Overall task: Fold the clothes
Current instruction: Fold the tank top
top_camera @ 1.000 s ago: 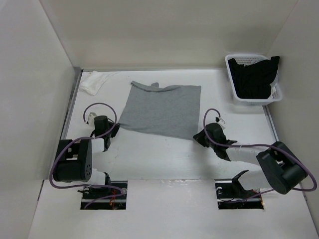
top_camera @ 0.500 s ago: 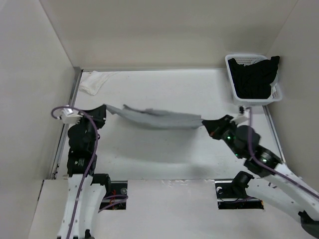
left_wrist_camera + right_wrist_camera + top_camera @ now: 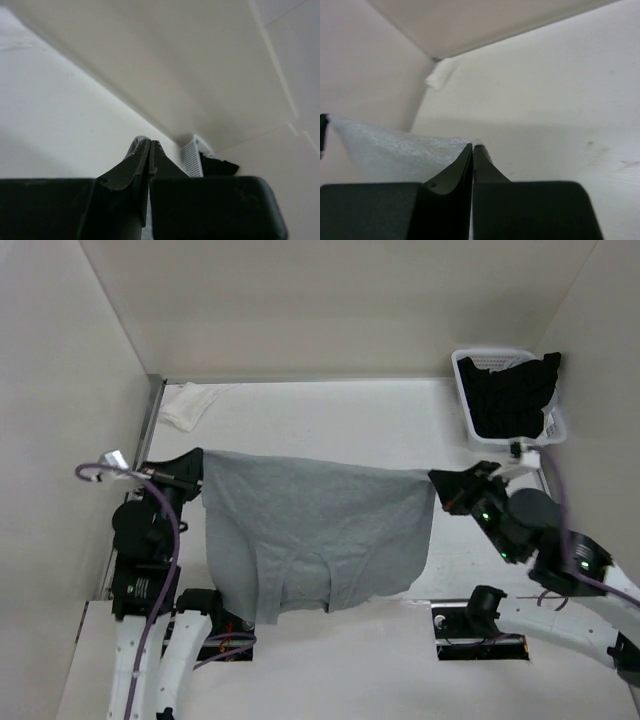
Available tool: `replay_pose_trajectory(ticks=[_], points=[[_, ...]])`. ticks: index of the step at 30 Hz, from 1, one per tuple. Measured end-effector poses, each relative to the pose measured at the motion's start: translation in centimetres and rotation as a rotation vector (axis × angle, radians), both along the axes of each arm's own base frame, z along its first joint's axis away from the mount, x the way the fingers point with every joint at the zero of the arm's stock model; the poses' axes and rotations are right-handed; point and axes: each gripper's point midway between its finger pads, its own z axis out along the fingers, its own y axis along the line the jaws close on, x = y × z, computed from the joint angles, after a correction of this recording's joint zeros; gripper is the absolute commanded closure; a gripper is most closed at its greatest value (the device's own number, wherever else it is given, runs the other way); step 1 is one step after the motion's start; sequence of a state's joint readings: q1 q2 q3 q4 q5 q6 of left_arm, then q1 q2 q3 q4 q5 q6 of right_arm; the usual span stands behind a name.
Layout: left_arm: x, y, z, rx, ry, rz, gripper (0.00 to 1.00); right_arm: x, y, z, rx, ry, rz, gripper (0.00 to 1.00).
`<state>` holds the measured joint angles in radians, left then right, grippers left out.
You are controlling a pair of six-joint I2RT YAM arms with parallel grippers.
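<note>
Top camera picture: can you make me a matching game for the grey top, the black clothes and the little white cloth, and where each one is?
Things:
1. grey tank top
2. black garment
3. small white cloth

Places:
A. in the white basket at the far right
B. hanging in the air, held by the left claw and the right claw
C. lying at the far left corner of the table

Pairs: 1-B, 2-A, 3-C
</note>
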<state>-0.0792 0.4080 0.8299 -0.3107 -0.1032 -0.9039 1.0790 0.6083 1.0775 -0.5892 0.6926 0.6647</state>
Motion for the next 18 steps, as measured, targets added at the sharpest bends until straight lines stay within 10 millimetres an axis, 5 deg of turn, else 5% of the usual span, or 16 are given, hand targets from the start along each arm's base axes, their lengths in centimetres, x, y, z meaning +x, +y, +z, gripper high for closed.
replay_pose_trajectory(ticks=[11, 14, 18], points=[[15.8, 0.3, -22.6, 0.043, 0.638, 0.080, 1.00, 19.2, -0.4, -21.3, -0.174, 0.485, -0.134, 1.00], [21.4, 0.0, -24.3, 0.047, 0.678, 0.085, 1.00, 24.1, -0.3, -23.2, -0.148, 0.545, -0.114, 1.00], [27.8, -0.6, -22.3, 0.047, 0.602, 0.068, 1.00, 30.6, -0.7, -21.5, -0.103, 0.495, -0.108, 1.00]])
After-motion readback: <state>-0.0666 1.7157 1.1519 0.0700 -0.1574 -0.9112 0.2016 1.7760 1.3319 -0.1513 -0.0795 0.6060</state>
